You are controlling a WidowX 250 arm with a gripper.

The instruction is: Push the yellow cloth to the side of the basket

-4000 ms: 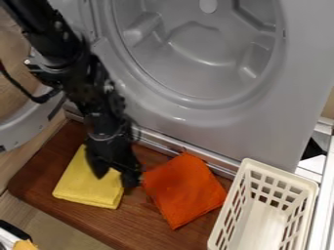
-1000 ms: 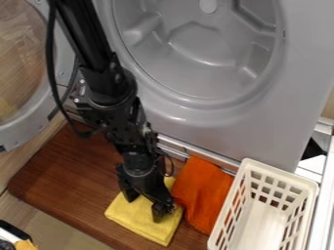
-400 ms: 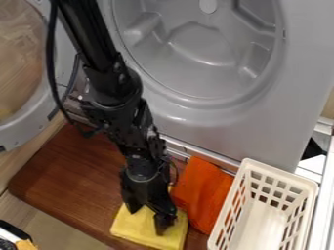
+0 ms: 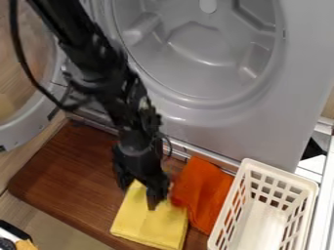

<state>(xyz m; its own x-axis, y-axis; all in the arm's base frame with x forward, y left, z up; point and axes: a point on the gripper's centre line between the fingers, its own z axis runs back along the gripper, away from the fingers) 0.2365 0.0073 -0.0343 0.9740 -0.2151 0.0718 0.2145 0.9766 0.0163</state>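
a black and white object (image 4: 11,234) sat in the near left corner, a yellow-orange piece (image 4: 25,244) beside it. next came the yellow cloth (image 4: 149,225), flat near the front edge of the brown wooden board (image 4: 62,171), its right side touching the orange cloth (image 4: 201,189). that one lay between it and the white basket (image 4: 281,174), right by the basket's left wall. four seconds earlier, the yellow cloth had been well to the left and the orange one farther from the basket; since the last frame both had kept their places.

the gripper (image 4: 139,196) was over the yellow cloth's far part, its fingers spread, with yellow showing between them. it had drawn back a little toward the machine since that last frame. at the far side stood the grey machine (image 4: 196,127), its round door (image 4: 29,126) open at left.
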